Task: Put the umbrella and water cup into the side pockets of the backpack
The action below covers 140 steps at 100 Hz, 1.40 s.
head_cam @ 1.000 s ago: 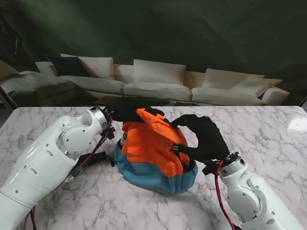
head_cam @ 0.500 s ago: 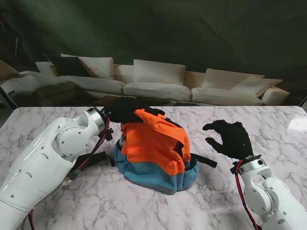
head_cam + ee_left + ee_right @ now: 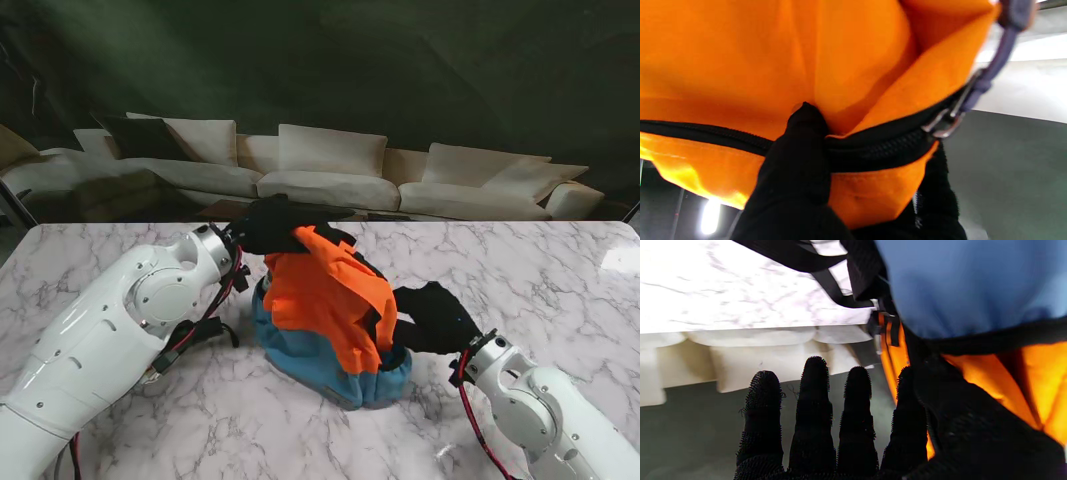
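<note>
1. Stand view: the backpack sat mid-table. The left hand grasped its orange top; the right hand lay against its right side.
2. Left wrist: fingers pinched the fabric beside the zipper.
3. Right wrist: fingers stood straight and apart, gripping nothing. Umbrella and cup unseen.

Orange backpack fabric fills most of the frame, creased into soft folds. A black zipper band runs across it. The left hand, black-gloved, pinches the fabric at the zipper line: one finger lies over the band, another shows behind the orange edge. A grey strap with metal buckle hangs at the side, blurred.
</note>
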Each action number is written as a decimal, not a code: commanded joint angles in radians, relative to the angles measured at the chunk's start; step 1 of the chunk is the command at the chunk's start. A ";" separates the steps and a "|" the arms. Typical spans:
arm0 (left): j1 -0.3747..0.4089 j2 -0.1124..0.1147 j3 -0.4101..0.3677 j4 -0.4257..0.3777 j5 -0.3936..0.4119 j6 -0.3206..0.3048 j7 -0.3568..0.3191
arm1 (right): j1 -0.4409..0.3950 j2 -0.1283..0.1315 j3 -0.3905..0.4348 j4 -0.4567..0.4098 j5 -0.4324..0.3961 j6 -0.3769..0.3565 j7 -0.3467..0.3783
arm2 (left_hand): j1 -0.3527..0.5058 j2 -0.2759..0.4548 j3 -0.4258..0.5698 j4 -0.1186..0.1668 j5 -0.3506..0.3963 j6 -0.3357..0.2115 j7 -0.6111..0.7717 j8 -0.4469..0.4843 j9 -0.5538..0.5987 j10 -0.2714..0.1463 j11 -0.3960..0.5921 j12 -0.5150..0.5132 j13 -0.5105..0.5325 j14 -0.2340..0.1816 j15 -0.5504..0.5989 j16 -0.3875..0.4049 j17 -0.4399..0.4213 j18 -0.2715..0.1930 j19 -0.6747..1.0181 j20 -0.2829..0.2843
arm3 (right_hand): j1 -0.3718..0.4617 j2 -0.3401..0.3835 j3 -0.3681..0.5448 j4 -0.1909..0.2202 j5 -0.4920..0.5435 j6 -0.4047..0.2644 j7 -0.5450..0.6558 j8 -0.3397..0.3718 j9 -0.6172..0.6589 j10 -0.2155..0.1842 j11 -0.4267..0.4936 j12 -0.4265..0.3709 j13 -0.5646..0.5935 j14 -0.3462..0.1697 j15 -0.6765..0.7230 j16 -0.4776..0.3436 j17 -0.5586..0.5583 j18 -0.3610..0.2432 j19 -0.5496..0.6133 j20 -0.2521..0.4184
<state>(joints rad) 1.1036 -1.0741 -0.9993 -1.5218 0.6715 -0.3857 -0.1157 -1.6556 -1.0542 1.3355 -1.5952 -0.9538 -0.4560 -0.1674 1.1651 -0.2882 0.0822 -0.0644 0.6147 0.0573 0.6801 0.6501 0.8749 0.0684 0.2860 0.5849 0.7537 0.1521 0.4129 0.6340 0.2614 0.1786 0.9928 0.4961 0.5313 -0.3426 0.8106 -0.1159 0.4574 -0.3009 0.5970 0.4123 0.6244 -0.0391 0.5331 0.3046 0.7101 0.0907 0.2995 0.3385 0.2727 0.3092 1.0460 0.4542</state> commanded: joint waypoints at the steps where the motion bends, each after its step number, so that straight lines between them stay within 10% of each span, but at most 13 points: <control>1: -0.024 -0.016 0.008 -0.010 -0.008 -0.002 0.003 | -0.005 -0.011 -0.017 -0.047 -0.032 -0.018 -0.002 | 0.126 0.139 0.074 0.064 0.039 -0.117 0.025 0.007 -0.019 -0.049 -0.025 -0.013 -0.039 -0.010 -0.033 -0.017 -0.026 0.026 -0.027 0.017 | 0.008 0.010 0.009 -0.032 0.011 -0.049 0.000 -0.023 0.024 -0.042 -0.029 -0.005 0.021 -0.001 -0.029 -0.001 -0.017 0.022 -0.016 -0.008; 40: -0.042 -0.055 0.070 0.028 -0.134 -0.053 0.090 | 0.037 -0.006 -0.149 -0.085 0.091 -0.131 0.125 | 0.126 0.183 0.066 0.060 0.061 -0.170 -0.060 -0.026 -0.144 -0.055 -0.050 -0.084 -0.139 -0.023 -0.111 -0.067 -0.104 0.047 -0.117 0.029 | -0.019 -0.001 0.024 -0.025 0.014 -0.052 0.005 -0.045 0.063 -0.080 -0.057 -0.007 0.042 -0.022 -0.043 0.002 -0.004 0.018 -0.017 -0.006; 57: -0.035 -0.051 0.086 0.087 -0.156 -0.092 0.072 | 0.042 0.004 -0.151 -0.081 0.105 -0.099 0.190 | 0.126 0.196 0.073 0.058 0.103 -0.177 -0.007 0.015 -0.150 -0.068 -0.043 -0.103 -0.149 -0.023 -0.127 -0.081 -0.114 0.056 -0.145 0.037 | -0.036 -0.007 0.014 -0.040 0.047 0.012 0.028 -0.047 0.039 0.008 -0.066 -0.008 0.035 -0.009 -0.052 -0.001 0.000 0.023 -0.021 -0.008; 108: -0.007 -0.037 0.049 0.128 -0.172 -0.108 0.037 | -0.205 -0.012 0.192 -0.297 -0.004 0.110 0.163 | 0.126 0.204 0.079 0.053 0.107 -0.172 0.078 0.092 -0.147 -0.076 -0.041 -0.102 -0.148 -0.026 -0.134 -0.087 -0.125 0.061 -0.174 0.056 | -0.006 0.016 -0.132 -0.053 0.177 0.074 0.125 -0.076 0.152 0.066 -0.048 0.022 0.099 0.017 -0.013 0.026 0.027 0.053 -0.005 0.002; 122: -0.011 -0.036 0.050 0.121 -0.172 -0.103 0.029 | -0.218 -0.024 0.247 -0.322 -0.051 0.116 0.054 | 0.126 0.203 0.075 0.053 0.103 -0.171 0.064 0.083 -0.149 -0.072 -0.043 -0.104 -0.148 -0.023 -0.134 -0.087 -0.124 0.061 -0.176 0.059 | -0.083 0.014 -0.093 0.020 0.015 0.165 -0.095 -0.005 0.075 0.059 -0.079 0.029 0.067 0.017 -0.033 0.026 0.016 0.041 -0.007 -0.003; 140: -0.016 -0.039 0.064 0.119 -0.175 -0.094 0.033 | -0.172 -0.022 0.266 -0.323 -0.132 0.053 -0.030 | 0.126 0.202 0.069 0.053 0.101 -0.173 0.049 0.071 -0.151 -0.070 -0.045 -0.107 -0.145 -0.021 -0.133 -0.087 -0.124 0.061 -0.178 0.061 | -0.111 -0.163 0.003 0.032 -0.244 0.160 -0.269 -0.053 -0.214 0.059 -0.148 -0.058 -0.122 0.030 -0.140 -0.056 -0.064 0.019 -0.107 -0.031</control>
<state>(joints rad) 1.0913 -1.1116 -0.9459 -1.4044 0.4953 -0.4862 -0.0679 -1.8587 -1.0830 1.6030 -1.9073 -1.0331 -0.3789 -0.1666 1.2073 -0.2569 0.0514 -0.0656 0.6251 -0.0760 0.5774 0.6810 0.7371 0.0424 0.2408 0.4891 0.6154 0.1228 0.2736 0.5504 0.1521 0.2268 0.8418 0.5349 0.4496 -0.4426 0.7611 -0.1155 0.3043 -0.1494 0.3813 0.3879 0.5038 0.0240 0.4244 0.2761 0.6580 0.1103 0.2180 0.3236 0.2453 0.3367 0.9934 0.4453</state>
